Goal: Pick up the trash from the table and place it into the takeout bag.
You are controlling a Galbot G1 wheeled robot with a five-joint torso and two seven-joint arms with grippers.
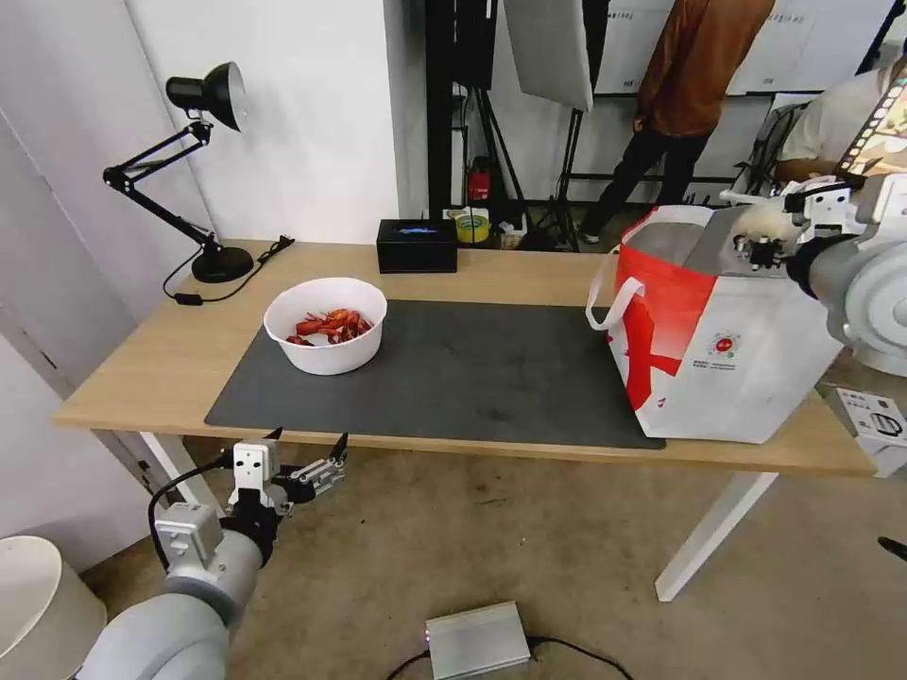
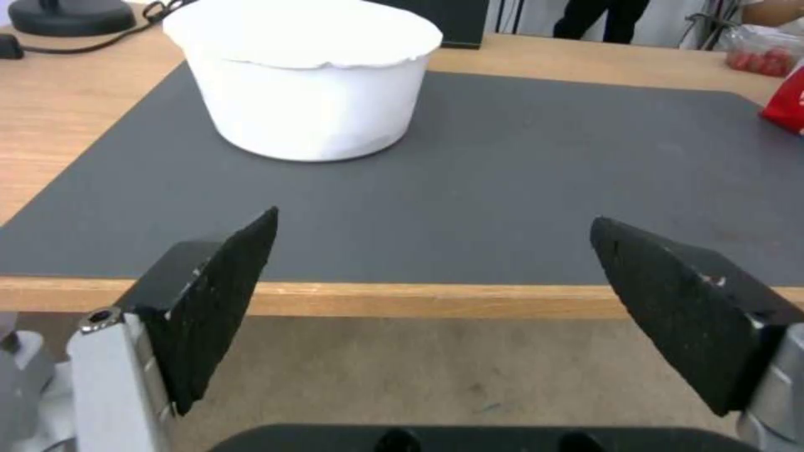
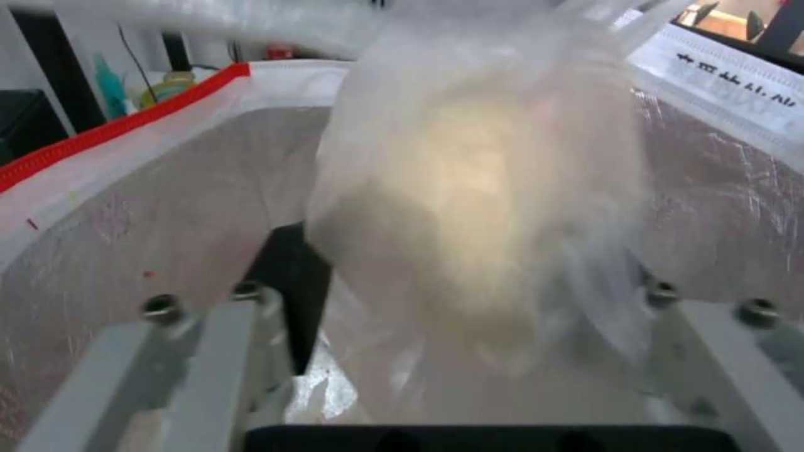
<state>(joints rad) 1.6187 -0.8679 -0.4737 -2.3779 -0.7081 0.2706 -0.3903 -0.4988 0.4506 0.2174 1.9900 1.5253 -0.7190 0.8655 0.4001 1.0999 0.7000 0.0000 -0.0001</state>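
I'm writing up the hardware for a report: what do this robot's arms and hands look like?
Both arms are smooth, rounded light-grey shells. The left hand has a white boxy wrist block, silver metal linkages, a black cable looping beside it, and two wedge-shaped fingers faced with rough black pads. The right hand is white and silver with black fittings, on a wide round grey joint.

The worktop [image 1: 529, 269] looks like light matt wood grain under a dull dark grey mat [image 1: 453, 378]. The takeout bag [image 1: 727, 354] has crinkled silver foil lining. The small clear bag [image 3: 486, 207] is thin glossy plastic. The left gripper [image 2: 436, 276] has rough black pads [image 2: 222, 295].
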